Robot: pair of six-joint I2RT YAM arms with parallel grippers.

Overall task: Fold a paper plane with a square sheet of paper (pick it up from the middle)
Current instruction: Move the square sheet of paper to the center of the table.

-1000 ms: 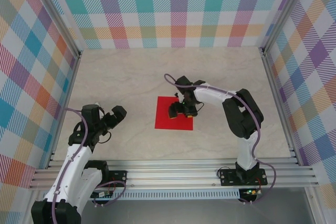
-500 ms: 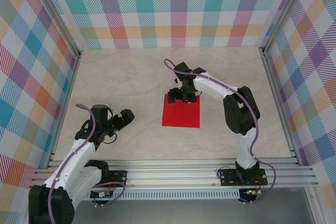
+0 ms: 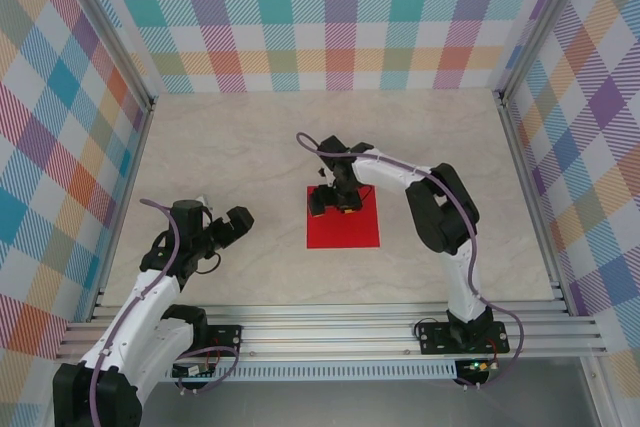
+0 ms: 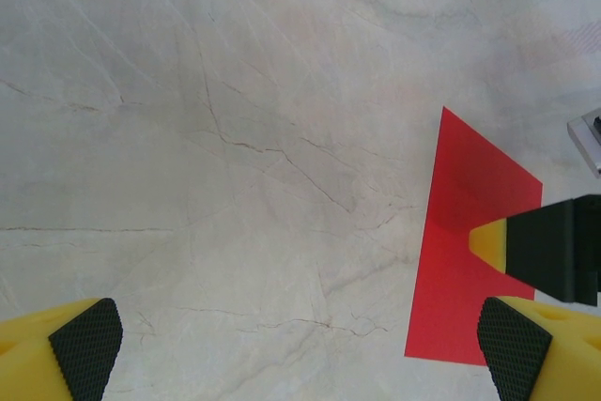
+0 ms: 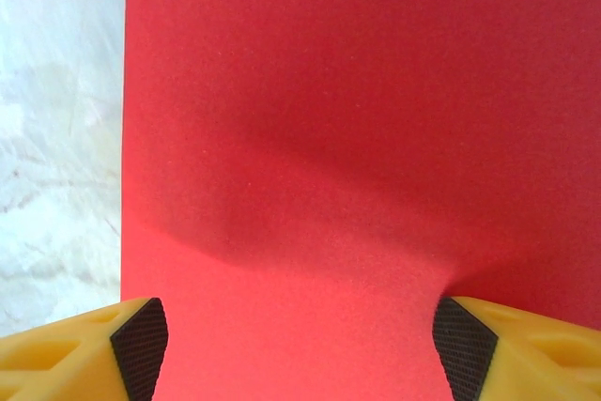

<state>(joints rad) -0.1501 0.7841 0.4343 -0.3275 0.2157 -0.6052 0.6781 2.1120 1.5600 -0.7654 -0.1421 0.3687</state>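
I am at the very start: the red sheet [image 3: 343, 222] lies unfolded, a flat square with sharp corners and no crease anywhere, so the step in hand is the pickup from its middle. My right gripper [image 3: 333, 200] stands over the sheet's far half, jaws wide, with both black textured pads [image 5: 141, 349] pressed down on the paper. Between them the matte, slightly grainy surface lies flat under a soft shadow; nothing is pinched yet. My left gripper [image 3: 222, 232] hangs well to the left of the sheet, jaws fully apart and holding nothing, above the pale, veined, marble-like table [image 4: 235, 138]. Next, I judge, the right jaws should draw together so the paper rises into a ridge thin enough to grip. The paper looks limp and slippery on that smooth stone, so it may skid rather than buckle.
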